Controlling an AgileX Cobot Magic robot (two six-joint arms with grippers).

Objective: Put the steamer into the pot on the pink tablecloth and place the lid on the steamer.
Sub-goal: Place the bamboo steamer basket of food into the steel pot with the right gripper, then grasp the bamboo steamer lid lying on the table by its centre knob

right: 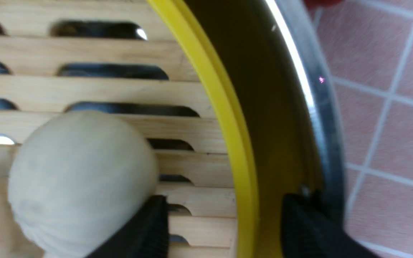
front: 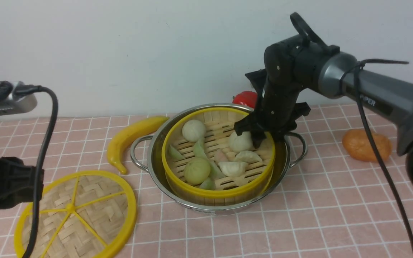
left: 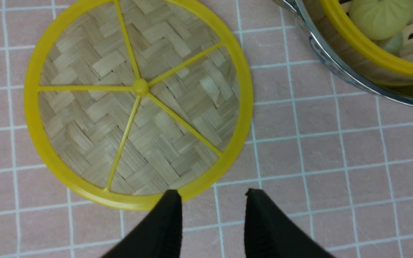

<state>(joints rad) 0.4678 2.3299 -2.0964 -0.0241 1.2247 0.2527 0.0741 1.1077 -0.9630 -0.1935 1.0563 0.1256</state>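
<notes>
Pink tablecloth (front: 335,200) gridded white, tan steamer (front: 221,193) and woven lid (front: 88,190) rimmed yellow, silver pot (front: 155,154), yellow banana (front: 131,136).

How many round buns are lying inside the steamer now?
3. In the steamer, a pale bun sits far left, a green bun near left, a white bun beside the right gripper. The gripper may hide others.

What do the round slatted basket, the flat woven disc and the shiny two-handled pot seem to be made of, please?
Round slatted basket: pale matte wood or bamboo slats showing grain; glossy yellow rim, probably plastic.
Flat woven disc: matte herringbone bamboo strips; rim and spokes likely plastic.
Shiny two-handled pot: polished metal, apparently stainless steel, given mirror-like reflections.
</notes>
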